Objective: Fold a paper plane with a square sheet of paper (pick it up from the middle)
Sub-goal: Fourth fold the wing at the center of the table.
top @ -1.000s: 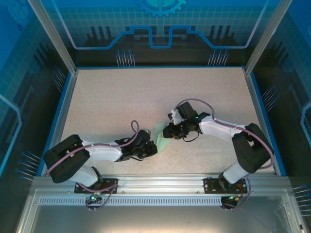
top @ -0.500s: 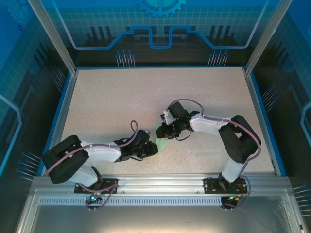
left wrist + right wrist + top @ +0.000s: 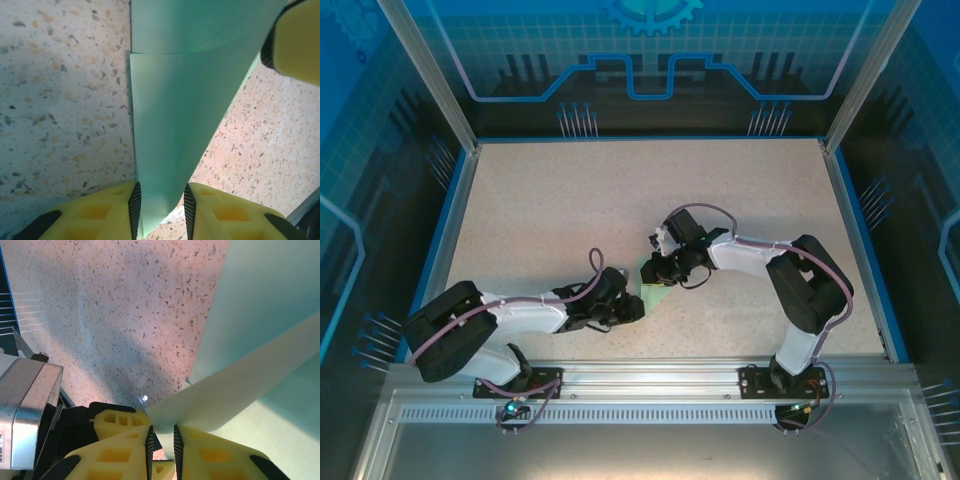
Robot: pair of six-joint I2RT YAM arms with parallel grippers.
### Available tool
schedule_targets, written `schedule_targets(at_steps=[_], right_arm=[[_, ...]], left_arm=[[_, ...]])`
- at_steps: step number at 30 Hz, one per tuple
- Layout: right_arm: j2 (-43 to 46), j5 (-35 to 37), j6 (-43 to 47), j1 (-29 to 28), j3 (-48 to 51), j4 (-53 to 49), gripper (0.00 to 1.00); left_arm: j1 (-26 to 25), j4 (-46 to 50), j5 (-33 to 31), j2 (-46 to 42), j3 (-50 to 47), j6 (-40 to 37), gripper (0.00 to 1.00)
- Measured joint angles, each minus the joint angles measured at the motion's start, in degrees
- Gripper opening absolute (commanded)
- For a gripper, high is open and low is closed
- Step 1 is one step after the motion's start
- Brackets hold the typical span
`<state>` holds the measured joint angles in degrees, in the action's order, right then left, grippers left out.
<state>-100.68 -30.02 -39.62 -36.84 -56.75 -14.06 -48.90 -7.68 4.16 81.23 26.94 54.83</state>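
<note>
Low over the table (image 3: 540, 200), my right gripper (image 3: 162, 434) pinches the folded paper (image 3: 175, 100); left gripper (image 3: 160, 201) straddles it, jaws slightly parted.

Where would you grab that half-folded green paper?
Probably by a raised flap, pinched across its two faces, coming in from the side, low over the table. The paper is thin, so only its flat faces give fingers purchase. The right gripper grips such a flap that way; the left gripper stands open around the narrow tip.
</note>
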Motion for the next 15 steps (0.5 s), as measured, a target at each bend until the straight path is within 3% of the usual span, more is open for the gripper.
schedule_targets(at_steps=[15], right_arm=[[0.0,0.0,0.0,0.0,-0.4,0.0,0.22]], left_arm=[[-4.6,7.5,-5.4,0.0,4.9,-2.8,0.36]])
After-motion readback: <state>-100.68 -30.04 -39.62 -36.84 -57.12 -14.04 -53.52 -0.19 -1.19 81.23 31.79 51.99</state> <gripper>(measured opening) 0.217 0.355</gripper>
